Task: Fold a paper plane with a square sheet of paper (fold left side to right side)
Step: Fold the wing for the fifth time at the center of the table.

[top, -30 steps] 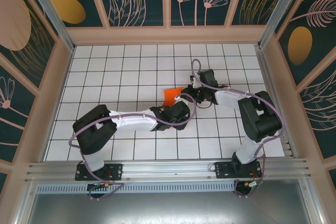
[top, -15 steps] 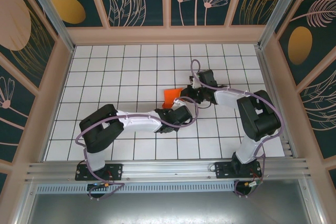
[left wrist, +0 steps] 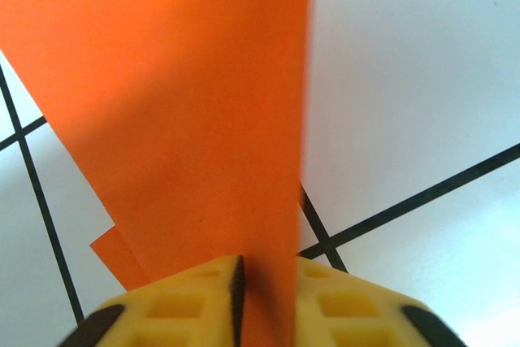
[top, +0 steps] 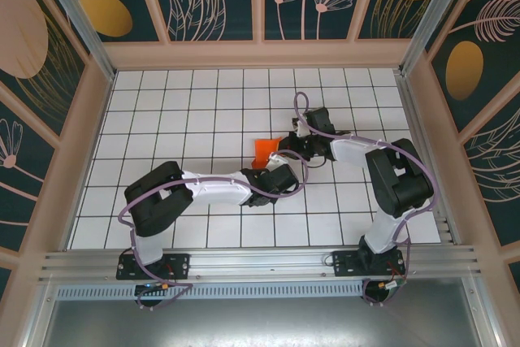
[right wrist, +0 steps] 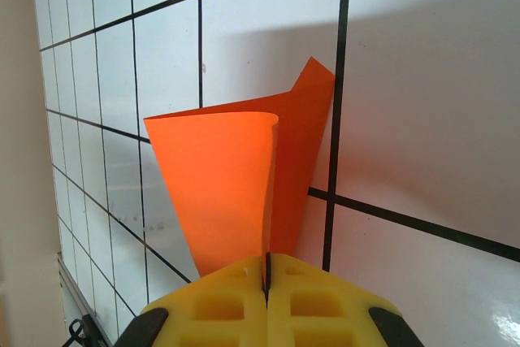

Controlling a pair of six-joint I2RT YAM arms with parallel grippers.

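Right end effector (right wrist: 266,272) grips the orange paper (right wrist: 219,184), left end effector (left wrist: 264,274) still closing around it.

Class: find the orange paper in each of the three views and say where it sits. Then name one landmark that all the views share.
Top external: paper at the picture's centre.
Left wrist: paper fills the upper left and centre, narrowing down between the fingers of the left hand.
Right wrist: paper curls up at centre from the shut right hand.
Shared landmark: the black grid lines on white tiles.
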